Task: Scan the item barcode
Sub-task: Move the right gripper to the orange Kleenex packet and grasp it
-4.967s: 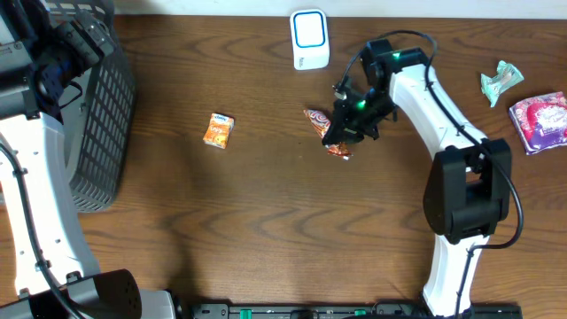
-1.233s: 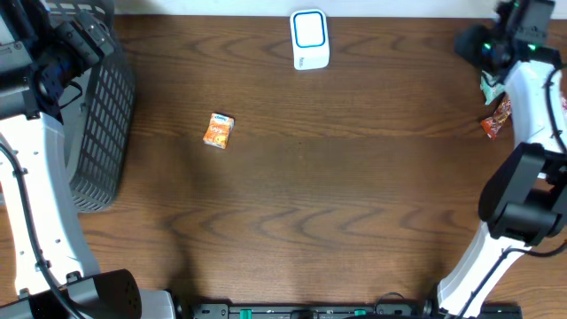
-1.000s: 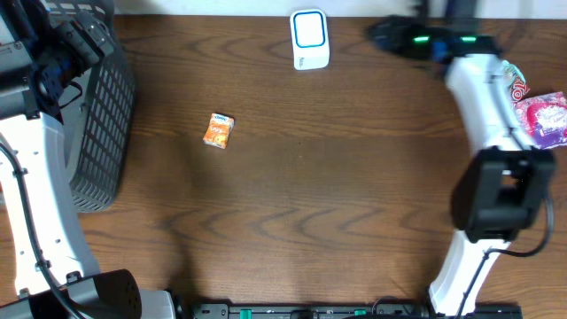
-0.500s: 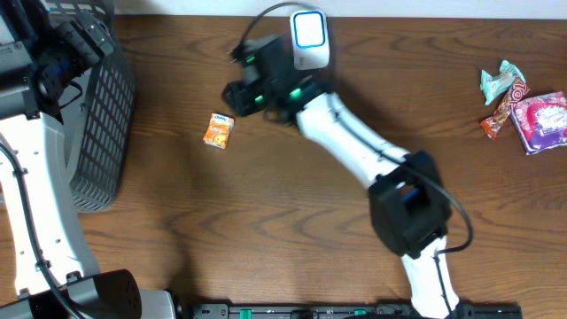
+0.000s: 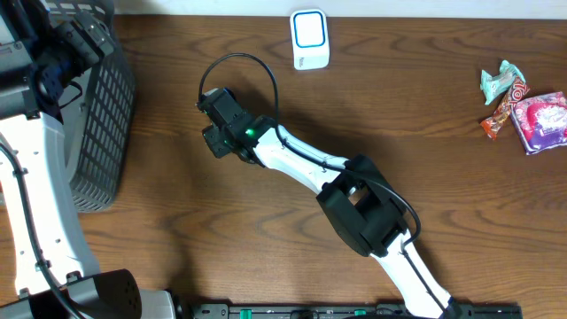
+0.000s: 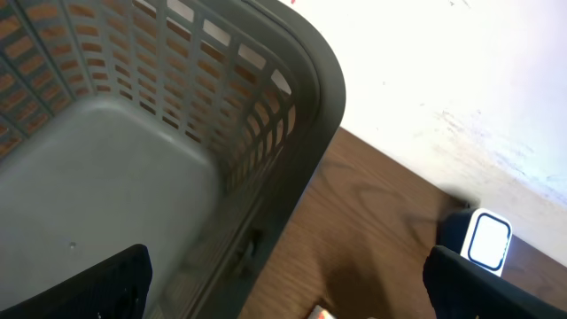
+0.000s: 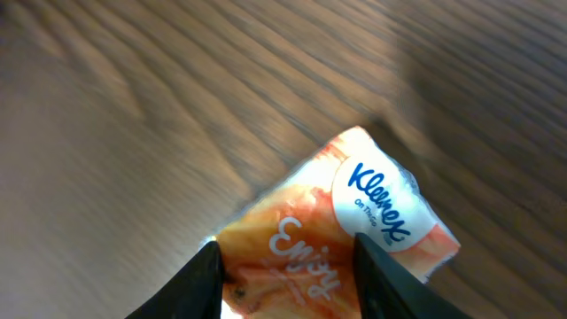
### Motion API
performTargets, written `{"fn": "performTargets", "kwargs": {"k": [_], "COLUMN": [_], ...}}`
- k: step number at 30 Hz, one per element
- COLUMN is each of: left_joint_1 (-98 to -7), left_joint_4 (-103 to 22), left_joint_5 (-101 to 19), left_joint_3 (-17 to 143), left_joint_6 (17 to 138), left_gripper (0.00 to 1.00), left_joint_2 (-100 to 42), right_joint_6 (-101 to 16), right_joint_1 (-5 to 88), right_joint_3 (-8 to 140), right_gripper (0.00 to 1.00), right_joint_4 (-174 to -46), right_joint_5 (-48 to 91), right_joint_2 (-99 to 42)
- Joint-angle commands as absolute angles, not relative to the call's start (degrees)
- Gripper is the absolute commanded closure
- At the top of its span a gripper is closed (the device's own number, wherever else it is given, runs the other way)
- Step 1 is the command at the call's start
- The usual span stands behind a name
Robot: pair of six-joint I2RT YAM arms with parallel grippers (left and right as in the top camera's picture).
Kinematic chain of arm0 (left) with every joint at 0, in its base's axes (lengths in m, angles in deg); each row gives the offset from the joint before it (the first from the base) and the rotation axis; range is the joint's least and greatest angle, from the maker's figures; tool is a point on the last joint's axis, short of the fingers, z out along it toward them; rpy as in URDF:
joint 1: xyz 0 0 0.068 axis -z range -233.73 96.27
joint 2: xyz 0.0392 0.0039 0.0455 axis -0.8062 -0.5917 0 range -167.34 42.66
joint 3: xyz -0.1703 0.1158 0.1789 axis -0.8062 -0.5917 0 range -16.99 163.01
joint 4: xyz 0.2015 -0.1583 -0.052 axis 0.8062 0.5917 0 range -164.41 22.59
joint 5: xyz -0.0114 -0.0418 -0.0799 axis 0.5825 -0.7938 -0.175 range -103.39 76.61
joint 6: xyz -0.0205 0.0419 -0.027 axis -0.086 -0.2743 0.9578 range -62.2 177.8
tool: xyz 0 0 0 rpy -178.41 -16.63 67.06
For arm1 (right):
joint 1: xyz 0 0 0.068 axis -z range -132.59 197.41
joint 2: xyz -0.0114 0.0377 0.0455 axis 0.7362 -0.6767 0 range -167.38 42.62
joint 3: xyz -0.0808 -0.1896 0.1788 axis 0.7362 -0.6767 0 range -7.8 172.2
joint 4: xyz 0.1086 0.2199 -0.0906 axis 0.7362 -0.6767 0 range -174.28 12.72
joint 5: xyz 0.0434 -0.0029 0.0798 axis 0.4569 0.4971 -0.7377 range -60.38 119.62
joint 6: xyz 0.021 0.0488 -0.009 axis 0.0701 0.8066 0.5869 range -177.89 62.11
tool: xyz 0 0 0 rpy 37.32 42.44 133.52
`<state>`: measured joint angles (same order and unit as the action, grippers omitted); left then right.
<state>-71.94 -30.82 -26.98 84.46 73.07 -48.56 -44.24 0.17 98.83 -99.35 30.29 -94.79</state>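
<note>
An orange Kleenex tissue pack (image 7: 354, 235) lies on the wooden table, and in the right wrist view it fills the space between my right gripper's (image 7: 285, 248) two dark fingers. The jaws stand open, one finger at each side of the pack, low over the table. From overhead the right gripper (image 5: 220, 135) covers the pack at left centre. A corner of the pack (image 6: 319, 313) shows in the left wrist view. The white scanner (image 5: 309, 39) with a blue screen stands at the back edge. My left gripper (image 6: 283, 297) hangs wide open and empty above the basket.
A dark grey mesh basket (image 5: 102, 115) stands at the left edge, and it is empty in the left wrist view (image 6: 133, 177). At the far right lie a teal wrapper (image 5: 499, 80), a red-orange snack (image 5: 498, 113) and a pink packet (image 5: 540, 120).
My right arm has swung from the back right across the table to the orange pack at left centre, and its jaws have opened partway. The left arm has not moved.
</note>
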Motion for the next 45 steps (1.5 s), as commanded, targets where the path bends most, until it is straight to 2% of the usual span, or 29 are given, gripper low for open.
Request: {"fn": "performTargets", "kwargs": {"k": [1,5,10,14,19,24,33,36,41,42,45], "left_joint_1": [-72.03,-72.03,-72.03,-72.03,-72.03,-72.03,-72.03,-72.03,-72.03,-72.03,-72.03], "left_joint_4": [-30.75,-30.75,-30.75,-30.75,-30.75,-30.75,-30.75,-30.75,-30.75,-30.75,-30.75], "left_joint_5": [-27.02,-27.02,-27.04,-27.02,-27.02,-27.04,-27.02,-27.02,-27.02,-27.02,-27.04], "left_joint_3": [84.87,84.87,84.87,84.87,84.87,84.87,84.87,84.87,84.87,84.87,84.87], "left_joint_6": [73.55,73.55,73.55,73.55,73.55,73.55,73.55,73.55,73.55,73.55,73.55], "left_gripper": [0.02,0.02,0.02,0.02,0.02,0.02,0.02,0.02,0.02,0.02,0.02], "left_joint_2": [-47.99,-47.99,-47.99,-47.99,-47.99,-47.99,-47.99,-47.99,-47.99,-47.99,-47.99], "right_joint_6": [-45.74,-45.83,-50.49,-44.35,-36.74,-36.65,-36.72,-36.72,-36.91,-36.94,-36.91], "right_joint_1": [0.61,0.61,0.61,0.61,0.47,-0.14,-0.36,-0.36,0.13,0.3,1.02], "right_joint_3": [98.37,98.37,98.37,98.37,98.35,98.35,98.35,98.37,98.37,98.37,98.39], "right_gripper": [0.59,0.57,0.54,0.53,0.53,0.53,0.53,0.59,0.96,0.99,0.99], "right_joint_4": [-103.85,-109.93,-114.69,-115.0,-113.25,-108.02,-109.33,-109.9,-109.93,-109.95,-110.3], "right_joint_5": [39.47,47.18,48.65,48.56,48.03,47.31,47.79,48.54,48.8,47.97,42.96], "right_joint_2": [-94.5,-89.8,-84.36,-83.62,-84.45,-88.05,-95.4,-95.11,-92.78,-92.12,-88.95]}}
